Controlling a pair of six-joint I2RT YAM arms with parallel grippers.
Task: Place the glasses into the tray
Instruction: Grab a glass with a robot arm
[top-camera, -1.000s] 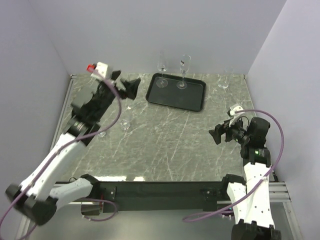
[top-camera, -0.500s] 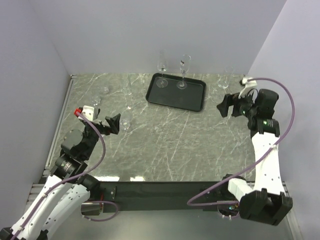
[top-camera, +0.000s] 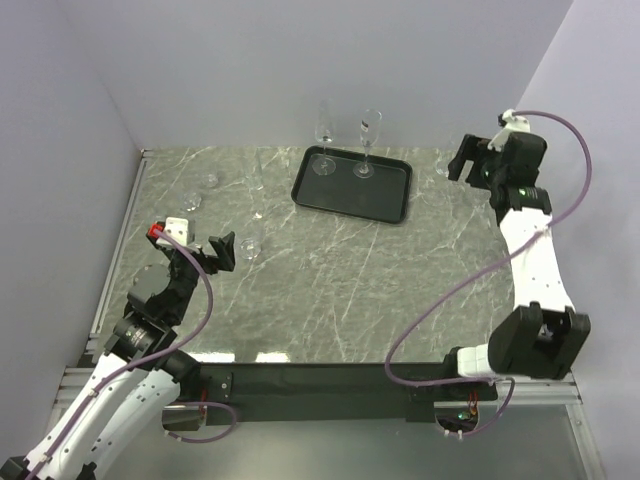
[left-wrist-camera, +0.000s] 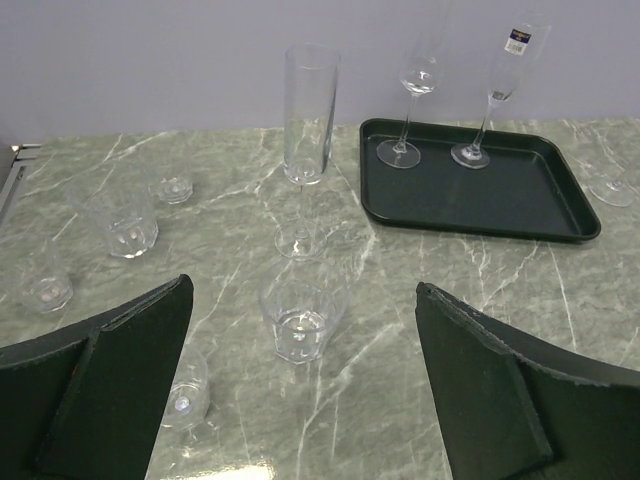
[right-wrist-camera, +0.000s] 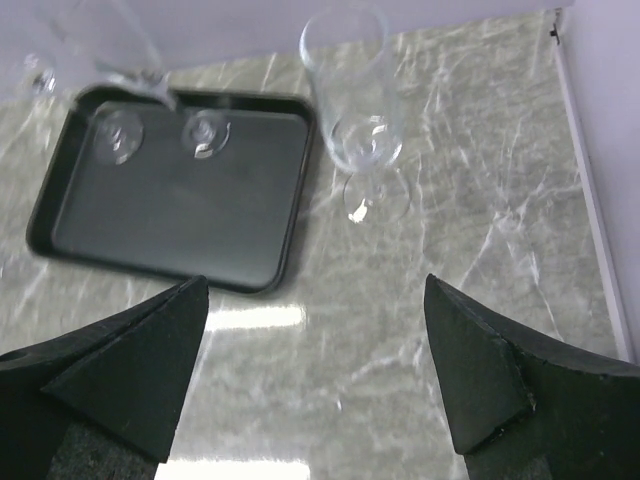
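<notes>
The black tray (top-camera: 385, 195) lies at the far middle of the table with two stemmed glasses (top-camera: 324, 128) (top-camera: 370, 130) standing in it. A stemmed glass (right-wrist-camera: 360, 100) stands on the table just right of the tray (right-wrist-camera: 170, 210). My right gripper (right-wrist-camera: 315, 283) is open and empty above and short of it. At the left stand a tall flute (left-wrist-camera: 310, 120), a tumbler (left-wrist-camera: 302, 310) and several small glasses, such as one (left-wrist-camera: 130, 222). My left gripper (left-wrist-camera: 302, 290) is open and empty, the tumbler just ahead between its fingers. The tray also shows in the left wrist view (left-wrist-camera: 500, 195).
Grey walls close the table at the back and both sides. A metal rail (top-camera: 125, 230) runs along the left edge. Small glasses (left-wrist-camera: 183, 385) (left-wrist-camera: 45, 285) stand close by my left finger. My right gripper (top-camera: 470, 160) is near the far right corner, my left gripper (top-camera: 215, 250) at the near left.
My left arm has pulled back from the far left to the near left. My right arm has swung from mid-right towards the far right corner. Both grippers stay open.
</notes>
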